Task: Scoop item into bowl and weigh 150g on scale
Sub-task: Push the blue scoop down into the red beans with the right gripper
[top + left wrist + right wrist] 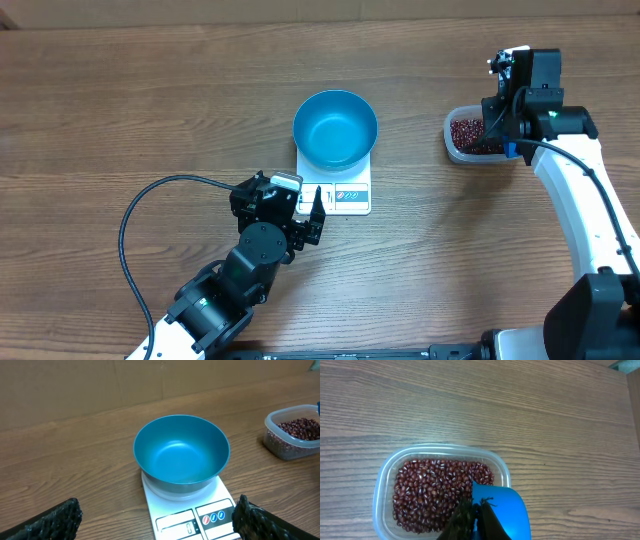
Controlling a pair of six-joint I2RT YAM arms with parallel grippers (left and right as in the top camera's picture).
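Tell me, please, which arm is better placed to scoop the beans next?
Right. The right gripper is shut on the blue scoop, directly over the tub of beans. The left gripper is open and empty at the scale's front edge, away from the tub.

A wood-grain tabletop (120, 110), mid-brown, fills nearly all of each view. Its grain runs lengthwise, and the light on it is even, with only soft shadows. Beyond the tabletop's far edge stands a plain brown cardboard panel (75, 385) with a vertical seam (163, 380). Past the tabletop's corner in the right wrist view shows a teal sliver (620, 362), too small to identify.
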